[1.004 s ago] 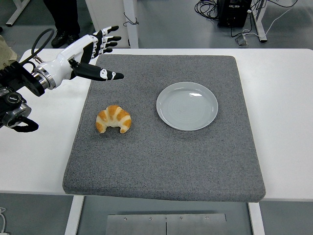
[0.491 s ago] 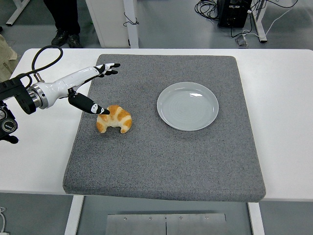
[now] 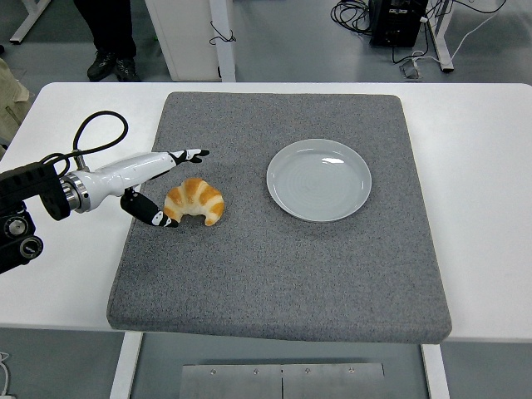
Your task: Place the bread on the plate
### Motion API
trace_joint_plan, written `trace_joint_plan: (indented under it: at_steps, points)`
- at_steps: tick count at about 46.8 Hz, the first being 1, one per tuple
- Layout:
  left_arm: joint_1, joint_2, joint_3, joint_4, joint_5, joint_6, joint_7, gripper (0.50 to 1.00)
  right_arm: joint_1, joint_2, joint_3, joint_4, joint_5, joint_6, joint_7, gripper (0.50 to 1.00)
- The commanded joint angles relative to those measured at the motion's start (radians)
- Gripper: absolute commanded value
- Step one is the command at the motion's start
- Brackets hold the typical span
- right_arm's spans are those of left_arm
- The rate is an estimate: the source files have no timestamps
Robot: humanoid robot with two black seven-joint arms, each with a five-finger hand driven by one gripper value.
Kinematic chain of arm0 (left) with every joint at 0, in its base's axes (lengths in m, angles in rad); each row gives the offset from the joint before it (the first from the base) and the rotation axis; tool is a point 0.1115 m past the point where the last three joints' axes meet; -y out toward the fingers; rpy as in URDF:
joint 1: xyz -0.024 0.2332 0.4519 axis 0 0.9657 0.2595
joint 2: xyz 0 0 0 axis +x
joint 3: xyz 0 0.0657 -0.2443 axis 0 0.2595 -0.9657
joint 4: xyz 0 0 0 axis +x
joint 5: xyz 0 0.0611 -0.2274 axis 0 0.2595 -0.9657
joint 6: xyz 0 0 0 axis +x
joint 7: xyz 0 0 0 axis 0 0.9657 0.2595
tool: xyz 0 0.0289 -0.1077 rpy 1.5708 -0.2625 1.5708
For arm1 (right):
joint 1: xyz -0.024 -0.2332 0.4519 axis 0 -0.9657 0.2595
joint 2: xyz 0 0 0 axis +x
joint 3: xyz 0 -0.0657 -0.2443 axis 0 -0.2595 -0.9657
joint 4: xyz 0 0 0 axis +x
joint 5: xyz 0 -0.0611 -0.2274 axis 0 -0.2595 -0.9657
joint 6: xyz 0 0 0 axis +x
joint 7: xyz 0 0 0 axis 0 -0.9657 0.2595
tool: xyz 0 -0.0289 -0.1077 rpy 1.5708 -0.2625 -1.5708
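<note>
Left hand [image 3: 163, 184] is spread wide around the bread's [image 3: 194, 201] left end, thumb touching its near-left tip, fingers stretched past its far side. Nothing gripped. Bread sits on the mat [image 3: 283, 274], plate [image 3: 318, 179] further right.

A golden, striped croissant [image 3: 194, 201] lies near the mat's left edge; the empty grey plate [image 3: 318, 179] sits right of centre.

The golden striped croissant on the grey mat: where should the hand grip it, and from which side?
Probably across the thick middle of the golden striped croissant, from its left, where the left hand is already open beside it. The arch is widest there; its tips curl toward the table's near edge and taper.
</note>
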Motion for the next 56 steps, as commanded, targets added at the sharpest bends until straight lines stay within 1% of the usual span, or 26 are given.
trace_joint_plan:
  at_steps: [1,9,15,31,37,45,56]
  points:
    - [0.0,-0.015,0.001,0.019,0.002,0.014,0.0,0.968,0.0,0.0,0.001,0.0,0.0,0.0,0.0,1.0]
    - [0.002,-0.055,0.002,0.047,0.002,0.034,0.0,0.968,0.0,0.0,0.001,0.0,0.0,0.0,0.0,1.0]
    - [0.005,-0.076,0.007,0.057,0.004,0.037,0.0,0.968,0.0,0.0,0.001,0.0,0.0,0.0,0.0,1.0]
    - [0.014,-0.131,0.007,0.129,0.047,0.048,-0.002,0.966,0.0,0.0,0.001,0.0,0.0,0.001,0.0,1.0]
    - [0.022,-0.136,0.008,0.143,0.05,0.063,-0.002,0.966,0.0,0.0,-0.001,0.0,0.0,0.0,0.0,1.0]
    - [0.028,-0.153,0.008,0.163,0.062,0.065,-0.003,0.966,0.0,0.0,0.001,0.0,0.0,0.0,0.0,1.0]
    - [0.035,-0.156,0.008,0.179,0.064,0.074,-0.022,0.965,0.0,0.0,0.001,0.0,0.0,0.0,0.0,1.0]
